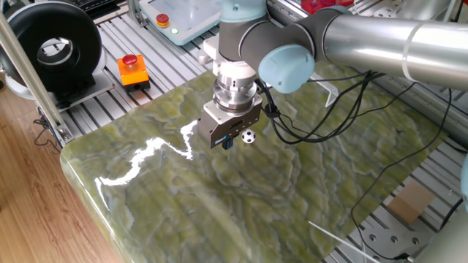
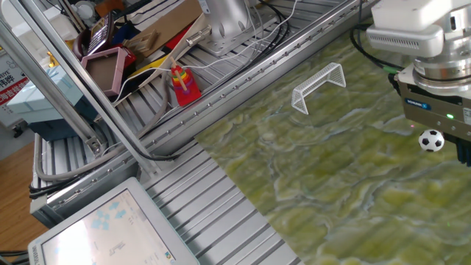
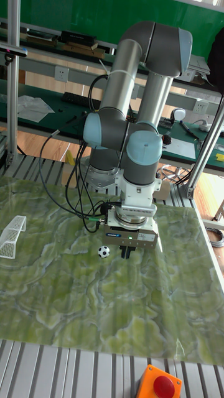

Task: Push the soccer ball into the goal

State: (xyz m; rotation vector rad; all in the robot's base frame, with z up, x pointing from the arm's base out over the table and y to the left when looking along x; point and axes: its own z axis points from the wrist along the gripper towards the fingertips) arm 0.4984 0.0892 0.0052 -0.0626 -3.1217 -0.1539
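Soccer ball (image 1: 248, 136) sits on the green mat (image 1: 292, 197) just beside our gripper (image 1: 227, 143) in one fixed view; the fingers point down, and we cannot tell whether they are parted. In the other fixed view, we see the ball under the gripper body, well apart from the goal (image 2: 319, 86). In the tall fixed view, our gripper looks pinched together, holding nothing, with the ball just beside it.
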